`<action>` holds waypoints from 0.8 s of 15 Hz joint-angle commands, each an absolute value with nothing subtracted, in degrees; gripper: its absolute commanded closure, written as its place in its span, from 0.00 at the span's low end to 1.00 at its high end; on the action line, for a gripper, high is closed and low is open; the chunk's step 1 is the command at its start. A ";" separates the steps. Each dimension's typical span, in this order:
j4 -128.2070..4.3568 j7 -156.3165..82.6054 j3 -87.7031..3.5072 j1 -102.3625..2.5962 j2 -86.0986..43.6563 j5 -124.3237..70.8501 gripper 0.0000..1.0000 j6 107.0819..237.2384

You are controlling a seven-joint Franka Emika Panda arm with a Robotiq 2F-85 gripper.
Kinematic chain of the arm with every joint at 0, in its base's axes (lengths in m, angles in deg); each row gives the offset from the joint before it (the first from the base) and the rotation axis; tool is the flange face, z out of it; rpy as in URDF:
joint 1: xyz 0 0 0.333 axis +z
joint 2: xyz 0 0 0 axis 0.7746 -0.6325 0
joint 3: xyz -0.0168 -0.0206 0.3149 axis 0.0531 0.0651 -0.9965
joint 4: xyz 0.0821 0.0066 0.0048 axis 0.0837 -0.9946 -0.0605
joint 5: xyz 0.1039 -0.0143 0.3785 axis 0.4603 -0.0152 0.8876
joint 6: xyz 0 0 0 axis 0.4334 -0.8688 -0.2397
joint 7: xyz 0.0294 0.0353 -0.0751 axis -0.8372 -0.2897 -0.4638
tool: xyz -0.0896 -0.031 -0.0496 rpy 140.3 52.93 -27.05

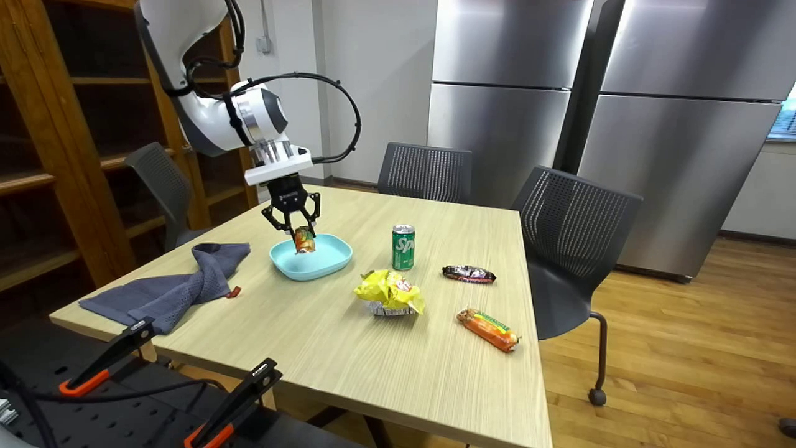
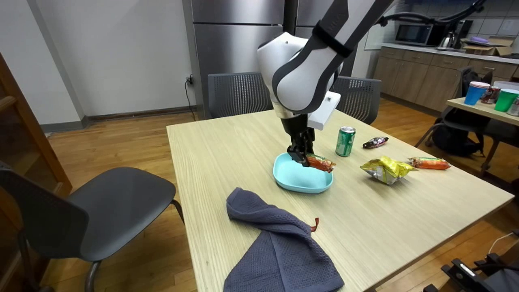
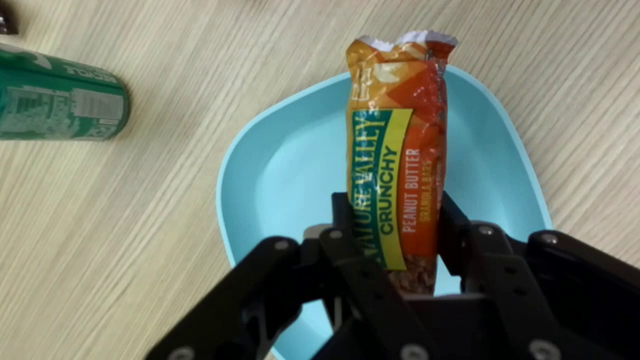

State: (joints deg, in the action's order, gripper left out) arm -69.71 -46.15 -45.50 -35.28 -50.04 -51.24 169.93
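over a blue dish [image 3: 295, 165], the hand [image 3: 395, 212] grips a granola bar [image 3: 395, 160].

- Here the gripper [image 1: 303, 231] is pinching a wrapped snack bar [image 1: 305, 241] over the light-blue dish [image 1: 311, 271]!
- A Sprite can [image 1: 403, 249] is standing upright, just behind the yellow chip bag [image 1: 388, 291].
- A blue-gray towel [image 1: 180, 286] is lying rumpled left of the dish.

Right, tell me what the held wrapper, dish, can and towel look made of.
Wrapper: glossy film, probably plastic; it creases and catches highlights.
Dish: likely satin plastic, silicone possible; even blue, smooth sides, soft sheen.
Can: glossy printed metal, probably aluminium; its silver top shines.
Towel: matte woven cloth, perhaps cotton; a textured weave and soft folds show.
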 commanded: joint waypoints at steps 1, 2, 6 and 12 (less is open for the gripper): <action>-66.08 -49.82 -46.04 -35.14 -52.82 -52.45 0.83 168.30; -65.95 -50.12 -45.89 -34.93 -53.21 -52.68 0.83 168.53; -66.11 -51.03 -45.68 -34.36 -53.90 -53.18 0.83 168.83; -69.48 -51.17 -45.85 -34.01 -50.12 -54.03 0.18 168.78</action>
